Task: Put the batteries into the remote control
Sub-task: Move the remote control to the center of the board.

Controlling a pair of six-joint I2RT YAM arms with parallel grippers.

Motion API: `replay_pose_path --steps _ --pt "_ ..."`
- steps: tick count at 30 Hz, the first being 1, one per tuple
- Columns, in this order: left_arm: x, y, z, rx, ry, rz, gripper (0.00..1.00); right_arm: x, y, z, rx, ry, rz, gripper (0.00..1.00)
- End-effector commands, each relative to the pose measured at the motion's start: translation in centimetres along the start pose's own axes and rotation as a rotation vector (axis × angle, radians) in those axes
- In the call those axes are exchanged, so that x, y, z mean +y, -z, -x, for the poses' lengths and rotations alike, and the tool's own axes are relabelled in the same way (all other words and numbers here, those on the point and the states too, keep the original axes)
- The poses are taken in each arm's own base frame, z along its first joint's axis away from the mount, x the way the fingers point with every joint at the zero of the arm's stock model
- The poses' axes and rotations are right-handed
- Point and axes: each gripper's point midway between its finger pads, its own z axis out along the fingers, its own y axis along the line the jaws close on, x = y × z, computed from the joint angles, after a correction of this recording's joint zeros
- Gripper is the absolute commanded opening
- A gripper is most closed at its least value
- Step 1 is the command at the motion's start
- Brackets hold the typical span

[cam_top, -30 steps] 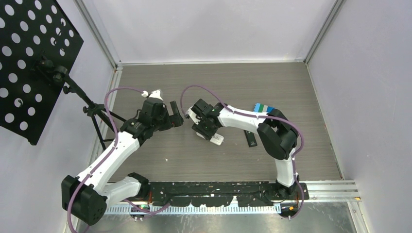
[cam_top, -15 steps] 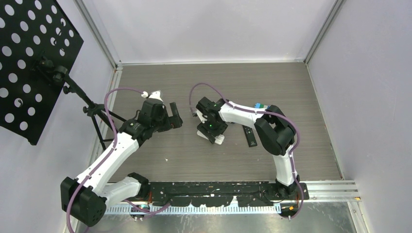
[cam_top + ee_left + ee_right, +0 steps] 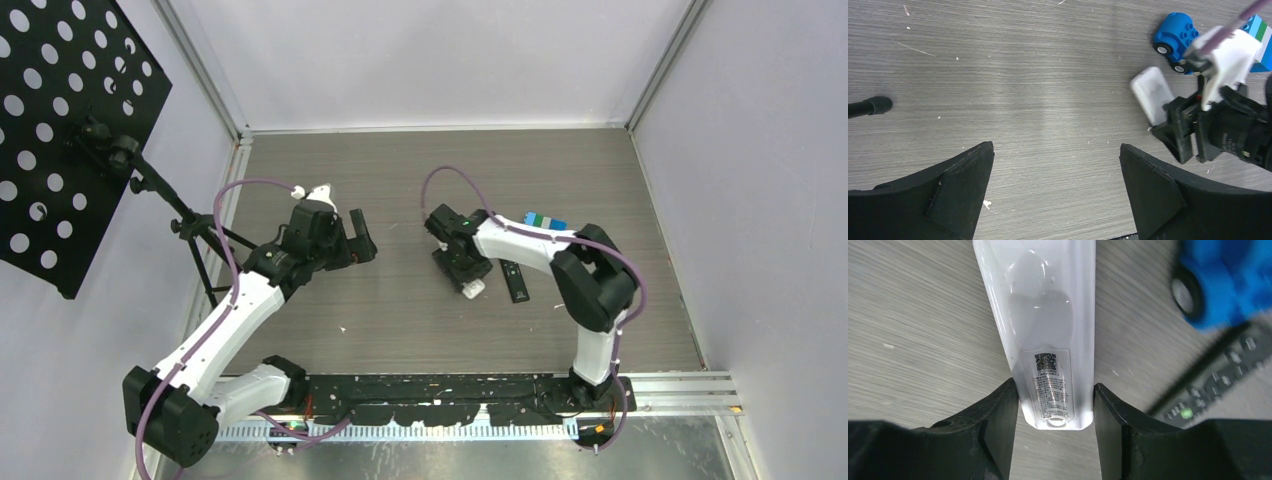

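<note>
Right pincer (image 3: 1054,390) grips the white remote (image 3: 1048,315) near surface (image 3: 400,320) centre. Left pincer (image 3: 1055,150) wide, empty. No batteries seen, so I judge loading not begun.

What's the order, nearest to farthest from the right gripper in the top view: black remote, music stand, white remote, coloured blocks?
1. white remote, between the right gripper's fingers.
2. black remote, just right of it.
3. coloured blocks, farther back right.
4. music stand, far left.
</note>
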Motion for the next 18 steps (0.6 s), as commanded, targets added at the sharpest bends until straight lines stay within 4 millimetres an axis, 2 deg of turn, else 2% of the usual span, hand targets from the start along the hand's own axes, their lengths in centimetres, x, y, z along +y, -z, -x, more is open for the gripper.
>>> replay_pose_path --steps 1,6,9,10,14,18 --pt "-0.6 0.8 1.6 -0.03 0.003 -0.002 1.0 -4.0 2.1 -1.3 -0.094 -0.231 -0.145 0.32" --pt "-0.7 0.7 1.6 -0.025 0.01 -0.003 1.0 -3.5 1.5 -3.4 -0.073 -0.286 -0.088 0.34" --pt "-0.6 0.8 1.6 -0.024 0.009 -0.001 1.0 -3.1 1.1 -4.0 -0.055 -0.301 -0.065 0.38" --pt "-0.6 0.9 1.6 -0.022 0.009 0.0 1.0 -3.1 1.1 -4.0 -0.058 -0.307 -0.063 0.41" --pt "-0.6 1.0 1.5 -0.016 0.013 0.001 1.0 -3.3 1.4 -3.6 -0.078 -0.331 -0.06 0.64" --pt "-0.4 1.6 1.5 -0.009 0.001 0.014 1.0 -3.7 3.4 -2.3 -0.154 -0.363 -0.048 0.76"
